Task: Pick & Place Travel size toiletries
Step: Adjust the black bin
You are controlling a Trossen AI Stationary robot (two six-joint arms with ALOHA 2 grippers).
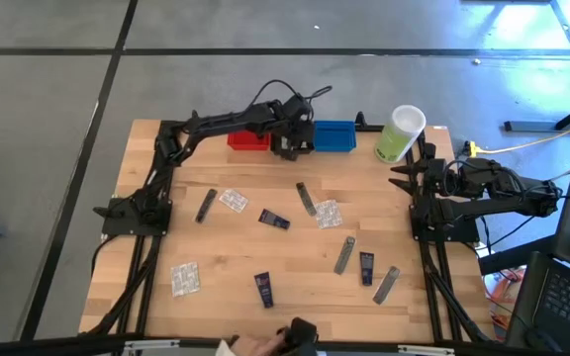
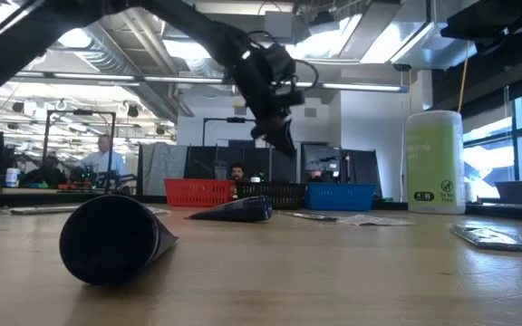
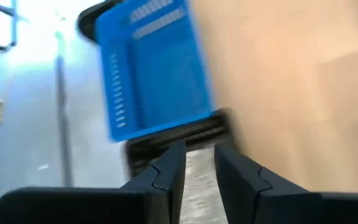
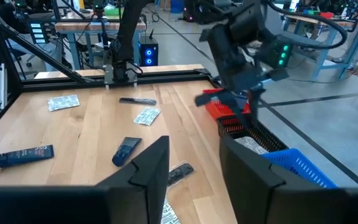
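Fingers of the left gripper stood slightly parted over the black bin, holding nothing.
Right gripper waited open at the tabletop's right edge; the bin's contents blurred.

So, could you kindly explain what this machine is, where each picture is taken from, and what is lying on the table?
These are two dark robot arms at a wooden table. One camera looks straight down, one sits at table height, and one rides on each wrist. The left gripper hangs over the black bin, between the red bin and blue bin, its fingers empty and a grey sachet lying in that bin. The right gripper waits open and empty beside the pale-green container. Navy tubes, more sachets and clear packets lie scattered.
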